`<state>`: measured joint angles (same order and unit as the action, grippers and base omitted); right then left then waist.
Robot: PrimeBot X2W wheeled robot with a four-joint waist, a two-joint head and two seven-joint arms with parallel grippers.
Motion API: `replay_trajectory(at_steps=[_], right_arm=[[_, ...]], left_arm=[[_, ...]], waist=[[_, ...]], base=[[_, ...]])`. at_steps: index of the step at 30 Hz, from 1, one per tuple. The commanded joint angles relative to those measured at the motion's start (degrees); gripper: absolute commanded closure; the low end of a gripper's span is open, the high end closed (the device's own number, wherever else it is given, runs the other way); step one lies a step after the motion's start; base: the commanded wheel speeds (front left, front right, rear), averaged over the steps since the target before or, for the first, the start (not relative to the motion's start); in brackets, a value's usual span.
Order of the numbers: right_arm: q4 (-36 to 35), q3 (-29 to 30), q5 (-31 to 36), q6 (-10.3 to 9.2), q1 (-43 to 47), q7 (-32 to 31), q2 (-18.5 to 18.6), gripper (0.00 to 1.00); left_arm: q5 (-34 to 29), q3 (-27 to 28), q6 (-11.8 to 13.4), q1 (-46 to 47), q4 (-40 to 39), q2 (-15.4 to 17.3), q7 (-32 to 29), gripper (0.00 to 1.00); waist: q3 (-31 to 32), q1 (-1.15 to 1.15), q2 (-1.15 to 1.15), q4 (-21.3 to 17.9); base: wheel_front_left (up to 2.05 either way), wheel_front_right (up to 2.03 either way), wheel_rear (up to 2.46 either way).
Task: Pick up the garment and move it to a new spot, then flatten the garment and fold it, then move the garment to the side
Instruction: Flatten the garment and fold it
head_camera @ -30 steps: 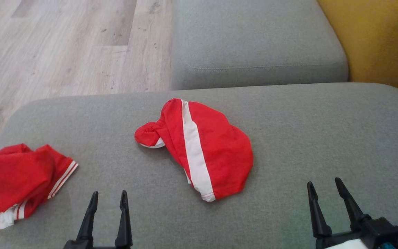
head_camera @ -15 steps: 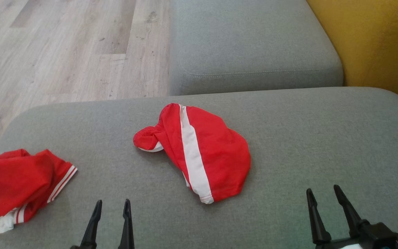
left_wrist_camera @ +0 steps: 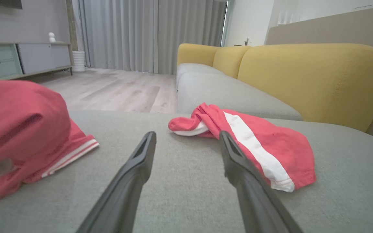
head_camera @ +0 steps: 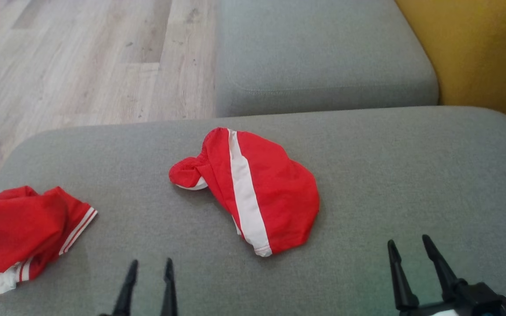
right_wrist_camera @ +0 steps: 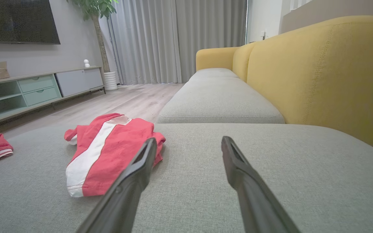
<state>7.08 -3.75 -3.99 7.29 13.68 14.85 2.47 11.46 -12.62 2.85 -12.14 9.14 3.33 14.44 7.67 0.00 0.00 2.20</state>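
Centrally on the grey cushion (head_camera: 411, 175) lies the crumpled red garment (head_camera: 270, 197), probably light, limp cloth best pinched at its striped hem, while the left gripper (head_camera: 151, 260) and right gripper (head_camera: 409, 239) sit nearby, fingers spread, empty.

Grey sofa cushion (head_camera: 389, 175), red white-striped garment (head_camera: 257, 188) at centre, second red garment (head_camera: 20, 232) left

Garment (head_camera: 257, 188) sits centrally on cushion (head_camera: 411, 175), second garment (head_camera: 20, 232) leftward, perhaps overhanging.
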Motion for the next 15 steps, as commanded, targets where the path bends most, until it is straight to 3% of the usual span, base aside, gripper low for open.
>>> replay_trajectory(at_steps=[1,15], right_arm=[[-1.8,-1.8,0.3,0.20,-2.5,0.2,0.4,0.00],[-3.1,-2.9,0.3,0.20,-6.6,0.2,2.9,0.00]], left_arm=[[0.6,0.7,-0.5,3.2,-0.9,-0.5,0.6,0.00],[11.8,-17.6,-4.3,23.2,20.6,-0.5,0.5,0.00]], waist=[[-0.6,0.00,0.00,-0.4],[-10.9,0.00,0.00,-5.7]], base=[[0.00,0.00,0.00],[0.00,0.00,0.00]])
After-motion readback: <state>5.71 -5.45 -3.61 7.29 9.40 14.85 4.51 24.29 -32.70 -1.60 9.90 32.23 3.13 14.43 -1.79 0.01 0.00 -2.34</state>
